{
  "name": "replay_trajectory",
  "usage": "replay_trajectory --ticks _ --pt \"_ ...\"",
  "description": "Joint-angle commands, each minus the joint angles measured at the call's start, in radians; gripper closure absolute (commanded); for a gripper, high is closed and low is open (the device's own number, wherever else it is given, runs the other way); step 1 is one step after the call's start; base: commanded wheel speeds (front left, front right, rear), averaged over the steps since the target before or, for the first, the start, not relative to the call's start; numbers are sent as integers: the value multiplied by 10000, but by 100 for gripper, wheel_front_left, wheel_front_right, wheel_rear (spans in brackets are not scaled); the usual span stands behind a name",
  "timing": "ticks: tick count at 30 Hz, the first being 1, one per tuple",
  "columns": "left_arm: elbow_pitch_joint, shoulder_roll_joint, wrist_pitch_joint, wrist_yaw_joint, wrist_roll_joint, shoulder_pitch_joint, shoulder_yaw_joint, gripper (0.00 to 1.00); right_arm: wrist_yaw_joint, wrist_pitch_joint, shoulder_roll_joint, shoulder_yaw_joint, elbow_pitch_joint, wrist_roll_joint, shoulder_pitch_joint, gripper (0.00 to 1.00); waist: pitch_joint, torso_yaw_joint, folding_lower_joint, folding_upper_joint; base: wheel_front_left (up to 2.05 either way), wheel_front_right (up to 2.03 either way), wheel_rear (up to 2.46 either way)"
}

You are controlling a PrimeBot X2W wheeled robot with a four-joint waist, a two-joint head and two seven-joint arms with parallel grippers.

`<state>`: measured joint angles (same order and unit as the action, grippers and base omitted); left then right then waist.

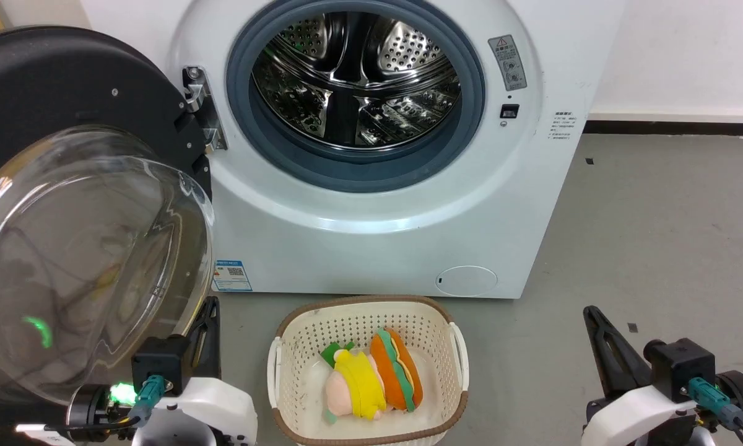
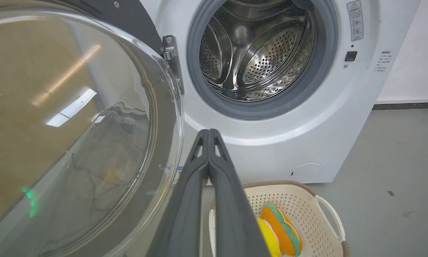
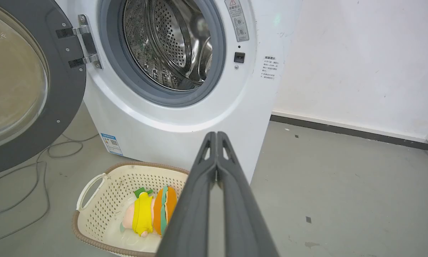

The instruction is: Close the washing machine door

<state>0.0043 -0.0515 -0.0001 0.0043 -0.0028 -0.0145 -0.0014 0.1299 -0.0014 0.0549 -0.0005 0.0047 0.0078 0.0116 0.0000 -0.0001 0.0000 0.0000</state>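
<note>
Plainly, the washing machine door (image 1: 68, 87) hung wide open just left of the left gripper (image 2: 208, 132), whose fingers were pressed together on nothing, with the door's hinge (image 1: 201, 111) ahead on the washing machine (image 1: 378, 241), while the right gripper (image 3: 217, 135), likewise pinched empty, sat well apart rightward.

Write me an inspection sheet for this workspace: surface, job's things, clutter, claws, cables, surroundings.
Surface: grey floor with a few small dark specks.
Job's things: washing machine door swung wide open on its hinge. The washing machine opening is uncovered, with nothing seen in the drum.
Clutter: basket on the floor in front of the machine, holding plush toys.
Grippers: left claw is shut and empty beside the door glass. Right claw is shut and empty.
Cables: grey cable loose on the floor under the open door.
Surroundings: white wall and dark skirting.
</note>
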Motion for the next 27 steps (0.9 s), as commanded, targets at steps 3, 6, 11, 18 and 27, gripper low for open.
replay_trajectory --ticks 3,6,11,18,27 --pt "-43 13 1 -43 28 145 14 100 8 14 -47 5 -47 -78 -116 100 0 1 0 0 0 0 0" --pt "-43 13 1 -43 28 145 14 100 8 14 -47 5 -47 -78 -116 100 0 1 0 0 0 0 0" --pt "-43 13 1 -43 28 145 14 100 8 14 -47 5 -47 -78 -116 100 0 1 0 0 0 0 0" --pt "16 0 -21 39 -6 -2 -10 0 0 -21 2 -18 12 30 3 0 4 0 0 0 0 0 0" --pt "-18 1 -210 260 -30 -43 -114 100 1 -209 -2 -185 38 283 5 0 34 34 0 0 0 0 0"
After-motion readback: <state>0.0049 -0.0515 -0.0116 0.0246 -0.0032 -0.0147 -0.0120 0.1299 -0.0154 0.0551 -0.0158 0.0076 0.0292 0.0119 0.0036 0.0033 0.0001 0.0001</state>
